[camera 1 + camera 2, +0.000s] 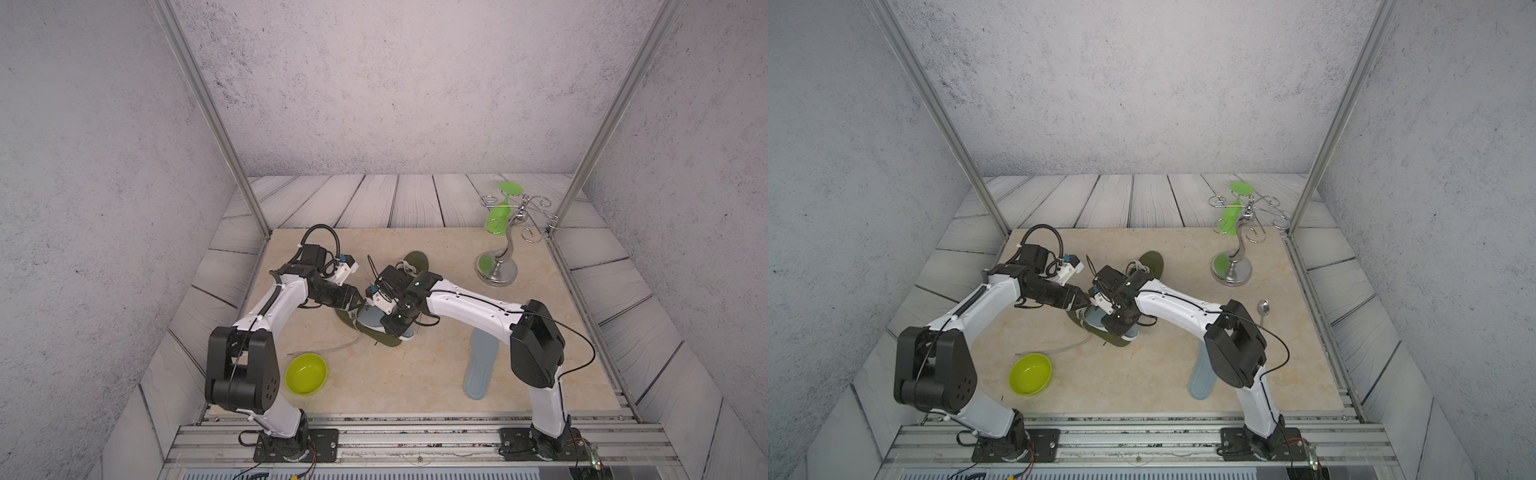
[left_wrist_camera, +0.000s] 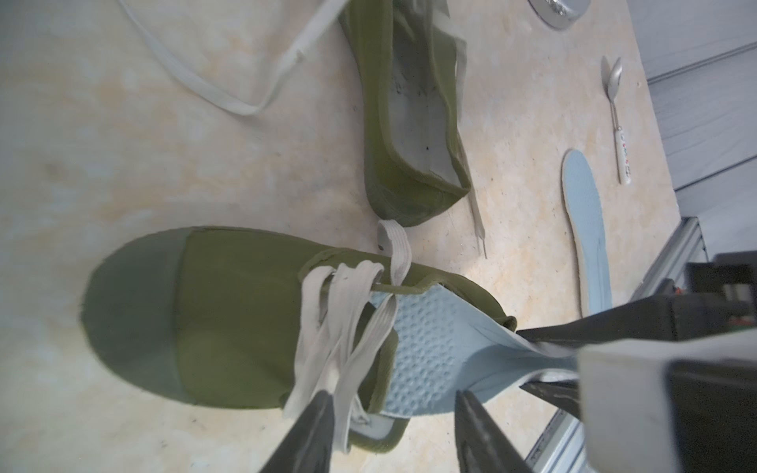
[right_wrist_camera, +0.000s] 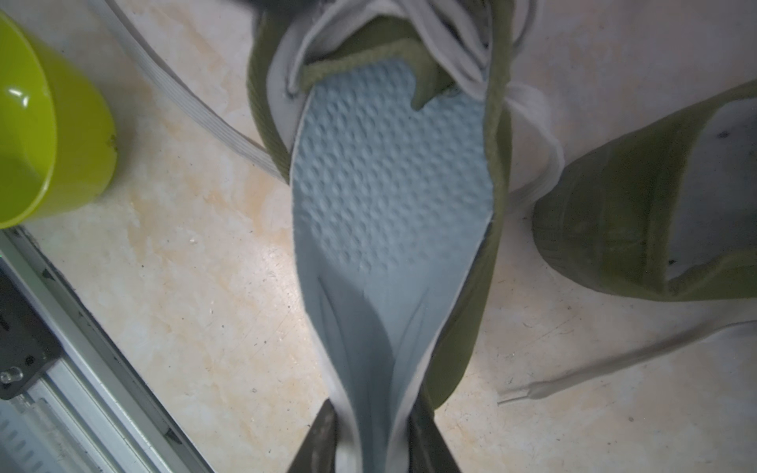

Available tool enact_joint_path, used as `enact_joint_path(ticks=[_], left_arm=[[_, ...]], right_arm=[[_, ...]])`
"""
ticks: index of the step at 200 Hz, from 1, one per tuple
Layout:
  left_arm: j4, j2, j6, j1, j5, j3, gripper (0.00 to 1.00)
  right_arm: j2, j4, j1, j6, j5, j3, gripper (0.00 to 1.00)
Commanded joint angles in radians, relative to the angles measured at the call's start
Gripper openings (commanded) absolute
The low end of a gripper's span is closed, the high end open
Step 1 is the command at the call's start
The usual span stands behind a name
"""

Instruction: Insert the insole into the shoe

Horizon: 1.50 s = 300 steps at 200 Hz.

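An olive-green shoe (image 1: 345, 319) (image 2: 229, 311) lies mid-table with its white laces loose. A light blue insole (image 1: 370, 318) (image 3: 389, 184) has its dimpled front end tucked under the shoe's tongue, while its heel end sticks out behind and is bent upward. My right gripper (image 3: 372, 409) (image 1: 399, 328) is shut on that heel end, pinching it into a fold. My left gripper (image 2: 393, 395) (image 1: 357, 305) is open beside the shoe's opening; one finger (image 2: 315, 426) is against a lace and nothing is held between the jaws.
A second olive shoe (image 1: 417, 259) (image 2: 385, 164) lies just behind, and a second blue insole (image 1: 480, 365) is at the front right. A lime bowl (image 1: 306, 374) is at the front left. A metal stand (image 1: 498, 266) holding a green glass (image 1: 500, 212) is at the back right, with a spoon (image 1: 1263, 309) nearby.
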Motion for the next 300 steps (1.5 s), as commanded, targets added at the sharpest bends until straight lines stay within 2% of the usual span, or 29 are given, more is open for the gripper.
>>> enact_joint_path(ticks=[1,23,49,78,113,163,239,300], left_arm=[[0.055,-0.074,-0.099,0.003,-0.128,-0.031,0.51],[0.025,-0.124,-0.224,0.003,-0.217,-0.059,0.50],[0.033,-0.189,-0.389,-0.016,-0.242,-0.130,0.46],[0.123,-0.302,-0.554,-0.051,-0.345,-0.253,0.46],[0.224,-0.383,-0.724,-0.092,-0.357,-0.362,0.46],[0.322,-0.333,-0.819,-0.166,-0.337,-0.407,0.44],[0.408,-0.272,-0.866,-0.187,-0.357,-0.457,0.37],[0.453,-0.222,-0.868,-0.187,-0.345,-0.451,0.14]], right_arm=[[0.018,0.013,0.002,0.034,-0.020,-0.002,0.29],[0.031,0.002,0.001,0.043,-0.028,0.018,0.29],[0.041,-0.015,0.002,0.046,-0.024,0.042,0.29],[0.041,-0.019,0.001,0.058,-0.015,0.045,0.29],[0.041,-0.004,0.001,0.072,-0.024,0.038,0.29],[0.049,-0.013,0.001,0.059,-0.024,0.053,0.29],[0.047,-0.017,0.001,0.054,-0.022,0.055,0.29],[0.046,-0.020,0.001,0.054,-0.024,0.053,0.29]])
